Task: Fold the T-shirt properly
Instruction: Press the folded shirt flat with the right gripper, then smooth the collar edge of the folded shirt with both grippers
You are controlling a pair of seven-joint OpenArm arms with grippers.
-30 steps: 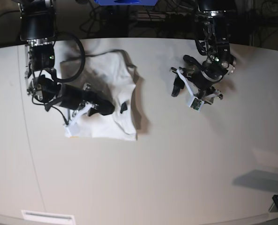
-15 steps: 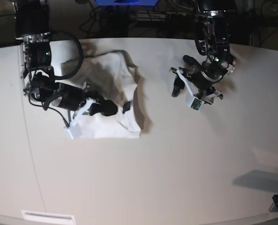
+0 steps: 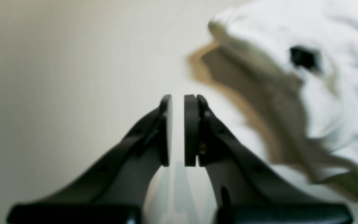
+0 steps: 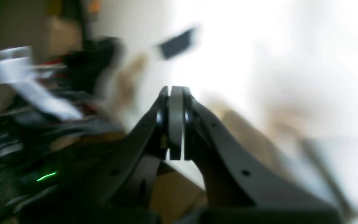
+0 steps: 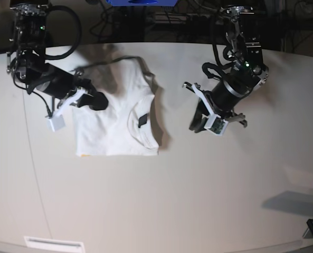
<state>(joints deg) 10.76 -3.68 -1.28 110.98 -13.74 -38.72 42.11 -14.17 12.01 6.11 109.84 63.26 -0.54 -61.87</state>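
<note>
Arms reach in from the far edge of the table (image 5: pixel 198 200). Right gripper (image 5: pixel 99 100), pads pressed together, hangs over the folded T-shirt (image 5: pixel 116 124); left gripper (image 3: pixel 178 130), nearly closed on nothing, hovers beside it.

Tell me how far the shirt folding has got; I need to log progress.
Done: the T-shirt already lies as a compact, roughly square bundle on the table, black neck tag showing. In hand: nothing is gripped; the right claw is shut over the shirt's upper left part, and the left claw hangs beside it, jaws nearly together on nothing. Left: the top edge looks rumpled, so probably tidying or another fold.
</note>
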